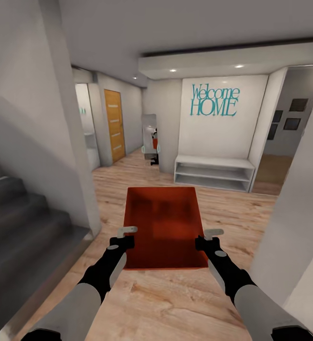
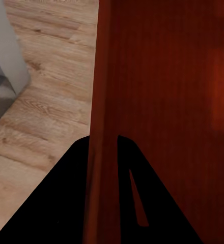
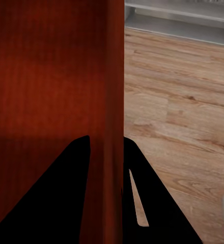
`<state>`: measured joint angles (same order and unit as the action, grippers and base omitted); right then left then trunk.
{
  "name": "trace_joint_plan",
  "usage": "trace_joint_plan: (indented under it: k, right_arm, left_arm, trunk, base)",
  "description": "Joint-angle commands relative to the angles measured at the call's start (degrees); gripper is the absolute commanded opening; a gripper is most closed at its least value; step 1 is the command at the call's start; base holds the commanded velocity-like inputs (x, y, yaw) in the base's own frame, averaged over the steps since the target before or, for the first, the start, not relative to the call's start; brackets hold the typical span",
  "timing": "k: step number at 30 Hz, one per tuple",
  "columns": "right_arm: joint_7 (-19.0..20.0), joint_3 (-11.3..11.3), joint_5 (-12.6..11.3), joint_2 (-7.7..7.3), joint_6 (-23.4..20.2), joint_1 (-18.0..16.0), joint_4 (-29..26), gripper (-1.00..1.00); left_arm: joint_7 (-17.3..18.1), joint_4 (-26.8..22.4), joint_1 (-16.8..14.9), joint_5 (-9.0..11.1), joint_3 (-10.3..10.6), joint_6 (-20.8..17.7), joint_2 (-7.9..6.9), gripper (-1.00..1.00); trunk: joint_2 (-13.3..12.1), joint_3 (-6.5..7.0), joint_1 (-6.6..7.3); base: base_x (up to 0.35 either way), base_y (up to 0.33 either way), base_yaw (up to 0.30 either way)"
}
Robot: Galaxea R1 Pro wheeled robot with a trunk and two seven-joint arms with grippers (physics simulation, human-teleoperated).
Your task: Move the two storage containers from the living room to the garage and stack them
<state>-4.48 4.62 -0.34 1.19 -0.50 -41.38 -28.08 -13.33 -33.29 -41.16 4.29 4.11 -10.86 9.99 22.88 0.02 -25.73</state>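
Orange-red bin [image 1: 165, 227] carried down a hallway.
Left gripper [image 1: 126, 233] and right gripper [image 1: 213, 234] each pinch a side wall; at 1 o'clock, teal lettering [image 1: 215, 100] reads "Welcome HOME".

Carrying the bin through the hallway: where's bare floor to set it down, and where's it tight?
Bare wood floor lies ahead, between the storage container and the white bench, plus a strip running toward the orange door. Tight spots: the stairs and wall corner on the left, the white wall on the right. Left hand and right hand each clamp a side wall.
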Motion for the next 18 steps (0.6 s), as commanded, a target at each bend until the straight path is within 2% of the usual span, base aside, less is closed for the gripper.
trace_joint_plan:
  k: [1,18]
  right_arm:
    - [-0.14,0.04,0.07,0.04,-0.03,-0.02,-0.91,-1.00]
    - [-0.18,0.04,0.07,0.04,-0.03,-0.02,-0.93,-1.00]
  left_arm:
    - [-0.62,0.07,0.02,0.89,0.23,-0.30,0.01,-1.00]
    - [-0.64,-0.02,0.02,0.89,0.25,-0.30,0.01,-1.00]
  trunk:
    - [0.04,-0.02,-0.05]
    - [0.04,-0.02,-0.05]
  base:
    - [0.322,0.000,0.000]
    - [0.322,0.000,0.000]
